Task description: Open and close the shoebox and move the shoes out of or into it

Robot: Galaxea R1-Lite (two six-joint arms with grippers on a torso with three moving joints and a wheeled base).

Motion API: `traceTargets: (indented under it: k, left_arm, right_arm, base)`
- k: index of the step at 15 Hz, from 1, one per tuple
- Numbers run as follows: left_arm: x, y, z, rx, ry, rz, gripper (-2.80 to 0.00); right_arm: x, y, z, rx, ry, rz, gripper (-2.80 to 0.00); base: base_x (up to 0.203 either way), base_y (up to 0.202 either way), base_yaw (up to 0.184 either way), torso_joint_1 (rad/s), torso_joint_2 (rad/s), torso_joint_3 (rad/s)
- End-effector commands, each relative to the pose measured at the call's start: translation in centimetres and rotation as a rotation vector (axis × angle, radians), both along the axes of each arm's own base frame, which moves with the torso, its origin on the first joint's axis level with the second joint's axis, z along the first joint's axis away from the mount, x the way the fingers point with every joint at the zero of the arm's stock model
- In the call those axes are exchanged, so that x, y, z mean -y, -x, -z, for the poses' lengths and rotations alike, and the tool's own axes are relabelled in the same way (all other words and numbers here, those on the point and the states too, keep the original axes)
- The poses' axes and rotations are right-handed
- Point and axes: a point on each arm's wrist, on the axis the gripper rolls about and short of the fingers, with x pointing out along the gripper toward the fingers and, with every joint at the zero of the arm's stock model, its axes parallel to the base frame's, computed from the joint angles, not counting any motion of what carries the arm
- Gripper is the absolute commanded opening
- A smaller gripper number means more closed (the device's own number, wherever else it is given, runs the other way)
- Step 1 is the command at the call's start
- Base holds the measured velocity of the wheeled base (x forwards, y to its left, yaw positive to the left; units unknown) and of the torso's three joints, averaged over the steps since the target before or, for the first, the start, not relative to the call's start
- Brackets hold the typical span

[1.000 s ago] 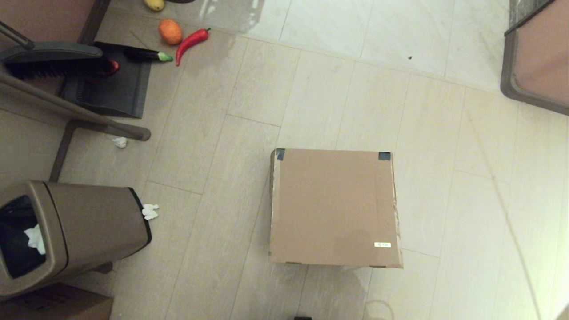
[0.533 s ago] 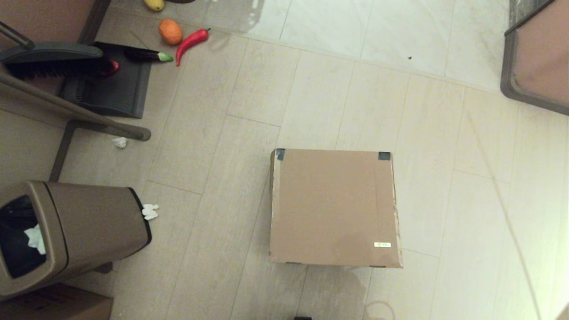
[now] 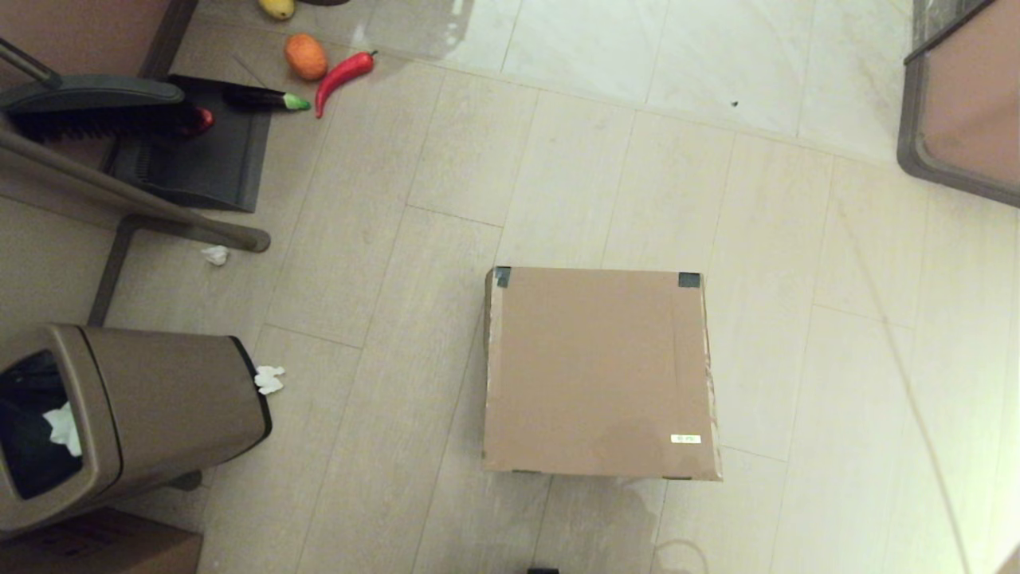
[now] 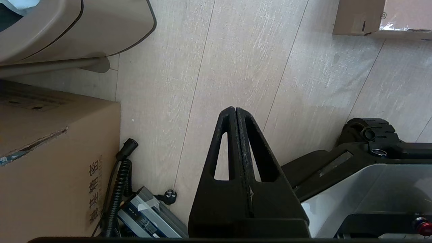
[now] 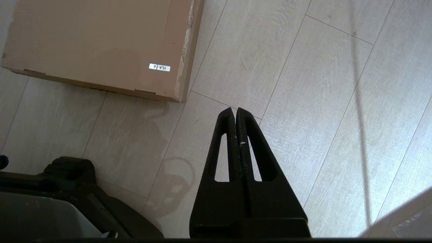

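The shoebox (image 3: 598,371) is a plain brown cardboard box on the floor, lid down flat, dark tape at its two far corners and a small white sticker near its front right corner. The right wrist view shows its near right corner (image 5: 98,44). The shoes are hidden. Neither arm shows in the head view. My left gripper (image 4: 235,109) hangs shut and empty over bare floor beside the robot base. My right gripper (image 5: 235,109) is shut and empty too, above the floor just off the shoebox's near right corner.
A brown waste bin (image 3: 135,414) stands upright at the left, with paper scraps (image 3: 268,379) by it. A printed cardboard box (image 4: 50,162) and cables sit by the base. A dustpan and brush (image 3: 159,135), a red chilli (image 3: 343,73) and fruit lie far left. Furniture (image 3: 964,104) stands far right.
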Motion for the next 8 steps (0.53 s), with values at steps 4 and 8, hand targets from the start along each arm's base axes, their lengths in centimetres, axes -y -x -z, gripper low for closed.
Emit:
traceTargets:
  k: [4, 8]
  left_arm:
    - [0.00, -0.02, 0.01, -0.004, 0.000, 0.000, -2.80]
    - [-0.01, -0.02, -0.02, 0.004, 0.002, 0.026, -2.80]
  right_arm:
    - [0.00, -0.03, -0.01, -0.002, 0.011, -0.002, -2.80]
    - [0.01, -0.03, -0.04, -0.004, -0.053, 0.005, -2.80]
  base:
    - [0.000, 0.000, 0.000, 0.000, 0.00, 0.000]
    - [0.000, 0.000, 0.000, 0.000, 0.00, 0.000]
